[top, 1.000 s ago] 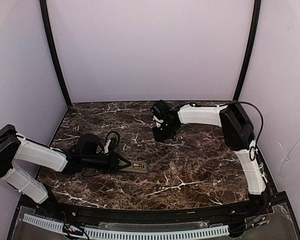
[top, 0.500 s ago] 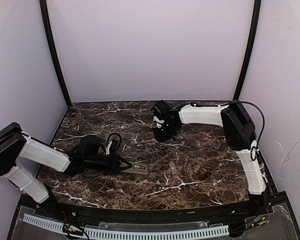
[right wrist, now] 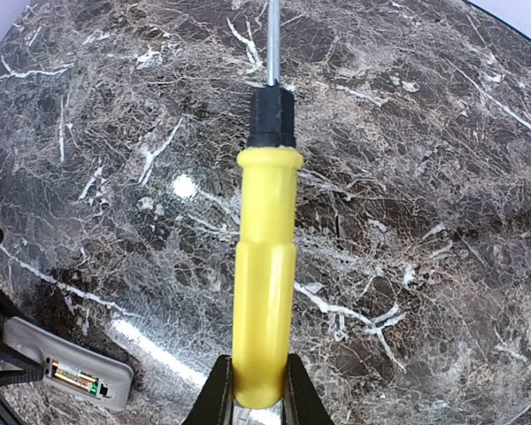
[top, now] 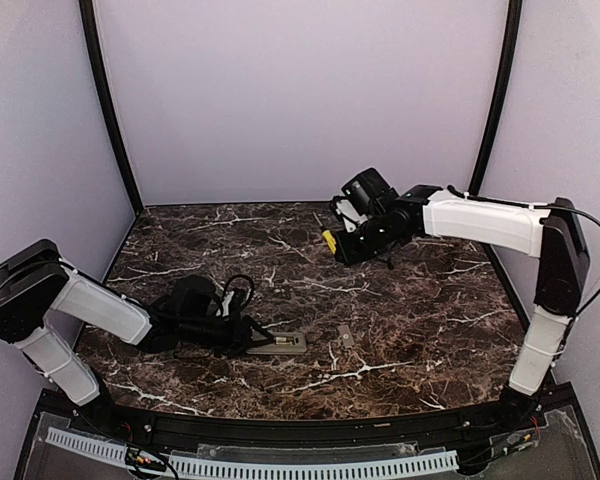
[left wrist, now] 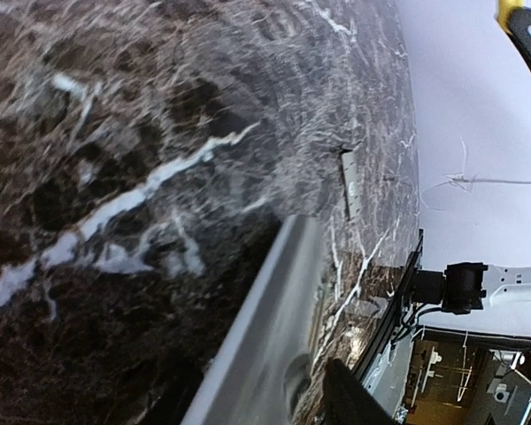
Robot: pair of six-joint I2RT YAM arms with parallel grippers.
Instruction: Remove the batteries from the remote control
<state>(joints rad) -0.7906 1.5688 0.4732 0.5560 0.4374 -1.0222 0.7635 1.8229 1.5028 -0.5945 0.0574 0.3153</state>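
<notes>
Left claw point(top: 248, 337) sits at one end of the slim grey-beige plastic remote control point(top: 285, 343), flat on the dark marbled table point(top: 430, 300) front-left; we can't tell if it grips. Small flat grey cover point(top: 346, 336) lies nearby, apart, so the bay point(right wrist: 75, 377) is open. Batteries: we can't see any out; a gold one is still in the bay. Right claw point(right wrist: 252, 394) clenches the yellow-handled screwdriver point(right wrist: 265, 266), aloft at back.

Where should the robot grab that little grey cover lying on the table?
Probably best to pinch the cover across its two long edges, coming straight down from above. It lies flat on the marble table and looks thin and narrow, so only its short width would fit between the fingers, and there is no raised side to catch.
</notes>
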